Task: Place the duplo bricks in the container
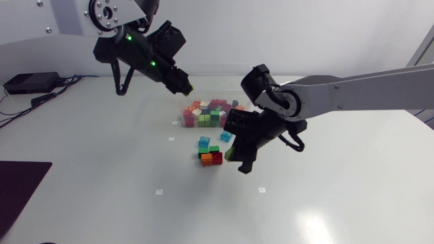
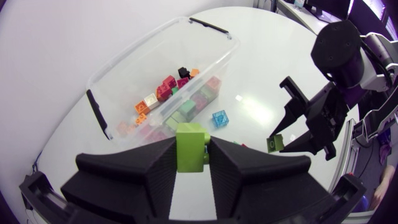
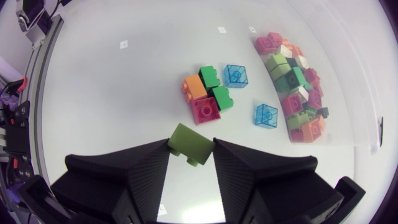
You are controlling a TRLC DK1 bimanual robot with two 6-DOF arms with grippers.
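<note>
My left gripper (image 2: 190,155) is shut on a lime green brick (image 2: 190,145) and hangs above the clear container (image 2: 146,45), which holds several coloured bricks (image 1: 209,113). In the head view this gripper (image 1: 184,86) is above the container's left end. My right gripper (image 3: 191,151) is shut on an olive green brick (image 3: 192,142), a little above the table. Just left of it lies a cluster of orange (image 3: 194,87), green (image 3: 209,76) and red (image 3: 206,110) bricks. Two clear blue bricks (image 3: 236,75) (image 3: 265,116) lie between the cluster and the container.
A dark mat (image 1: 17,186) lies at the table's front left corner. Small white marks (image 1: 159,192) dot the tabletop. My two arms are close together over the middle of the table.
</note>
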